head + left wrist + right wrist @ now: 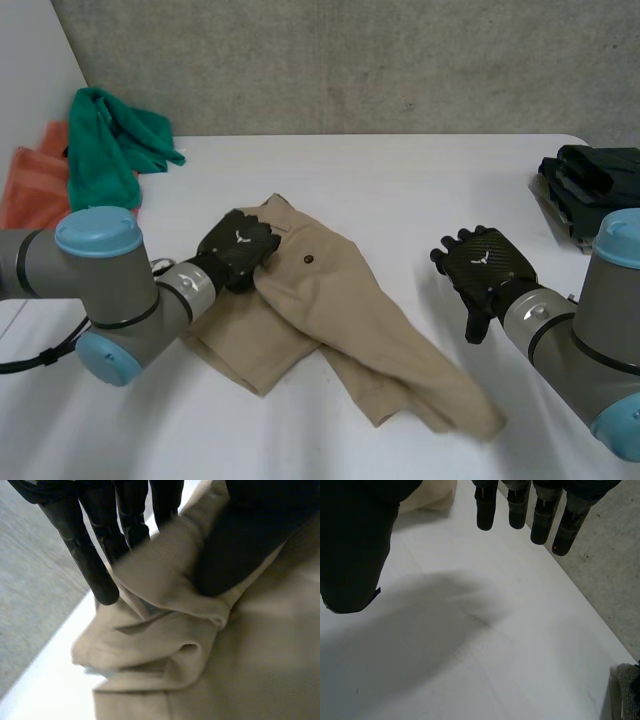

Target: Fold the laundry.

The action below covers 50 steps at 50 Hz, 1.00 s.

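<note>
Tan trousers [330,310] with a dark button lie crumpled in the middle of the white table [420,180]. My left hand [238,250] rests on their far left end, at the waistband. In the left wrist view a fold of the tan cloth [165,645] is pinched between the fingers [95,565] and the thumb [240,545]. My right hand [485,265] hovers to the right of the trousers, apart from them. Its fingers [520,505] are straight over the bare table [470,645] and hold nothing.
A green cloth [110,135] and an orange cloth [30,180] lie bunched at the far left edge. A stack of dark folded clothes [590,185] sits at the right edge. A grey wall runs behind the table.
</note>
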{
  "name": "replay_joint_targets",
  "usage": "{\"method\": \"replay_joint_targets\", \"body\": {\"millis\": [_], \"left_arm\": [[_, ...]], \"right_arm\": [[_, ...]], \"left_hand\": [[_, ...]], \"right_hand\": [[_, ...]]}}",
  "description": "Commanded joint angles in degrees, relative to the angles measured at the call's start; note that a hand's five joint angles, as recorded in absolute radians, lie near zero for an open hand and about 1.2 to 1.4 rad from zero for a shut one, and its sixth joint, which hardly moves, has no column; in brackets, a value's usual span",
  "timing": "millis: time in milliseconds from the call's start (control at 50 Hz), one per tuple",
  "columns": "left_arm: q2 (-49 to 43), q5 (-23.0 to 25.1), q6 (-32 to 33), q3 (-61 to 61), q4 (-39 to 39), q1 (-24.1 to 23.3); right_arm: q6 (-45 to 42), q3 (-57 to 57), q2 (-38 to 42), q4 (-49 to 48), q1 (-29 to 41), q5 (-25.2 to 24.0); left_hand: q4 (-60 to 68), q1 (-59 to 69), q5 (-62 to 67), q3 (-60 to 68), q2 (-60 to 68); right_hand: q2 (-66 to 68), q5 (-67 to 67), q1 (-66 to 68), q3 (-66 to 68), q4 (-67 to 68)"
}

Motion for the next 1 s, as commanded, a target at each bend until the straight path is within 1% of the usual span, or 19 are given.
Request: {"method": "replay_joint_targets", "body": {"millis": [20,100,160,300,360,400,440,460,520,540,600,620,680,740,760,820,840,860,1000], "left_arm": [[1.7,-3.8,-0.3,1.6,8.1,-0.6],[6.0,-8.6,-0.5,3.3,13.7,0.3],[7.5,-10.3,-1.2,6.1,17.1,1.3],[7.2,-10.8,-4.3,17.2,21.5,3.8],[6.9,-10.2,-9.7,23.0,22.0,3.6],[6.9,-9.5,-16.2,26.0,22.1,2.9],[7.1,-8.1,-21.1,27.4,22.2,2.2],[7.2,-5.9,-26.1,28.0,22.2,1.0],[7.0,-1.1,-33.2,27.6,22.7,-1.3],[6.9,1.8,-36.3,26.8,23.1,-2.9],[6.6,6.5,-39.1,24.3,23.7,-5.5],[6.1,9.6,-39.7,22.4,23.7,-7.0],[3.9,13.8,-39.8,18.7,23.7,-10.0],[1.9,15.3,-39.8,16.7,23.4,-12.6],[0.5,15.4,-39.7,15.7,23.0,-14.2],[-1.0,15.3,-39.6,14.5,22.3,-16.3],[-1.5,15.3,-39.6,14.0,21.8,-17.6],[-1.5,15.2,-39.6,13.8,21.5,-18.2],[1.9,14.6,-39.2,12.6,17.4,-20.1]], "right_arm": [[0.0,0.7,0.0,-0.6,-0.3,0.1],[0.1,0.7,-0.1,-0.7,-0.4,0.0],[0.1,0.6,-0.1,-0.7,-0.4,0.1],[0.5,0.6,-0.2,-1.5,-0.6,0.3],[2.2,0.3,-0.4,-1.8,-0.7,1.2],[3.4,0.2,-0.5,-1.9,-0.7,1.7],[5.3,-0.2,-0.9,-1.9,-0.7,2.5],[5.8,-0.4,-1.0,-1.9,-0.8,2.8],[7.6,-0.9,-2.1,-2.6,-1.8,4.5],[7.8,-1.1,-2.3,-2.8,-2.5,4.9],[8.1,-1.7,-2.7,-3.6,-5.9,6.1],[8.1,-1.7,-2.8,-3.7,-6.9,6.3],[8.2,-2.7,-3.2,-3.9,-9.3,6.3],[8.2,-3.6,-3.2,-3.9,-11.6,6.2],[8.1,-3.8,-3.2,-3.8,-12.0,6.1],[7.8,-4.6,-3.2,-3.7,-13.4,5.9],[7.6,-4.6,-3.2,-3.8,-13.6,5.9],[7.5,-4.7,-3.1,-3.8,-13.7,5.8],[6.8,-5.6,-2.7,-2.9,-13.8,3.3]], "left_hand": [[15.3,18.5,17.2,15.7,15.4],[15.3,18.5,17.2,15.7,15.4],[15.3,18.5,17.2,15.7,15.4],[15.3,18.5,17.2,15.7,15.4],[15.3,18.5,17.2,15.7,15.4],[15.3,18.5,17.2,15.7,15.4],[15.3,18.5,17.2,15.7,15.4],[15.3,18.5,17.2,15.7,15.4],[15.3,18.5,17.2,15.7,15.4],[15.3,18.5,17.2,15.7,15.4],[15.3,18.5,17.2,15.7,15.4],[15.3,18.5,17.2,15.7,15.4],[15.3,18.5,17.2,15.7,15.4],[15.3,18.5,17.2,15.7,15.4],[4.7,7.8,6.6,5.0,4.7],[-10.7,-7.5,-8.8,-10.3,-10.7],[-21.7,-18.6,-19.8,-21.4,-21.7],[-28.0,-24.8,-26.1,-27.6,-28.0],[-49.1,-45.9,-47.1,-48.7,-49.0]], "right_hand": [[-2.7,-3.8,-2.3,-2.2,-3.8],[-2.7,-3.8,-2.3,-2.2,-3.8],[-2.7,-3.8,-2.3,-2.2,-3.8],[-2.7,-3.8,-2.3,-2.2,-3.8],[-2.7,-3.8,-2.3,-2.2,-3.8],[-2.7,-3.8,-2.3,-2.2,-3.8],[-2.7,-3.8,-2.3,-2.2,-3.8],[-2.7,-3.8,-2.3,-2.2,-3.8],[-2.7,-3.8,-2.3,-2.2,-3.8],[-2.7,-3.8,-2.3,-2.2,-3.8],[-2.7,-3.8,-2.3,-2.2,-3.8],[-2.7,-3.8,-2.3,-2.2,-3.8],[-2.7,-3.8,-2.3,-2.2,-3.8],[-2.7,-3.8,-2.3,-2.2,-3.8],[-2.7,-3.8,-2.3,-2.2,-3.8],[-2.7,-3.8,-2.3,-2.2,-3.8],[-2.7,-3.8,-2.3,-2.2,-3.8],[-2.7,-3.8,-2.3,-2.2,-3.8],[-2.7,-3.8,-2.3,-2.2,-3.8]]}}
